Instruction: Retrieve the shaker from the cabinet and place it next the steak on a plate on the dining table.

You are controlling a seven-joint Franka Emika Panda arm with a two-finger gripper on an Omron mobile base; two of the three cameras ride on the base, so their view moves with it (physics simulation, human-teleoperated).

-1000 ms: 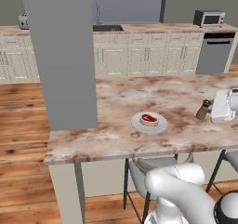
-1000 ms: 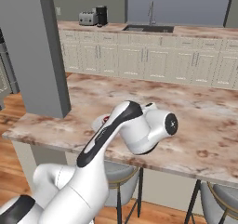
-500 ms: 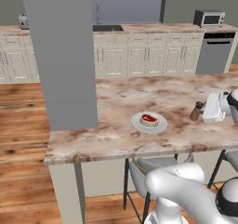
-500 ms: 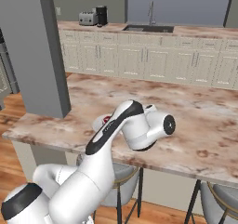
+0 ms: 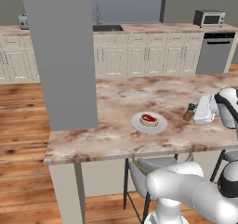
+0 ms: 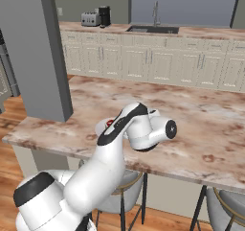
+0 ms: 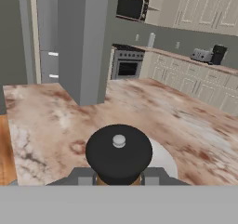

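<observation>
- The shaker (image 5: 189, 111) stands upright, dark cap up, pinched in the end effector (image 5: 197, 112), low over the marble surface (image 5: 116, 102).
- In the hand view its cap (image 7: 119, 154) sits between the fingers, with the white plate (image 7: 163, 161) just behind it.
- The plate (image 5: 148, 122) with the steak (image 5: 149, 119) lies toward the grey pillar (image 5: 65, 56), near but apart.
- Judgement: a short carry toward the plate, then a straight lowering beside the rim.

Marble-topped dining table (image 5: 116, 97) stretched across, white plate (image 5: 148, 123) near its front edge carried the steak (image 5: 149, 119), brown shaker (image 5: 189, 112) hung upright off to the plate's right, clamped at the gripper (image 5: 195, 113), grey pillar (image 5: 60, 56) stood left.
</observation>
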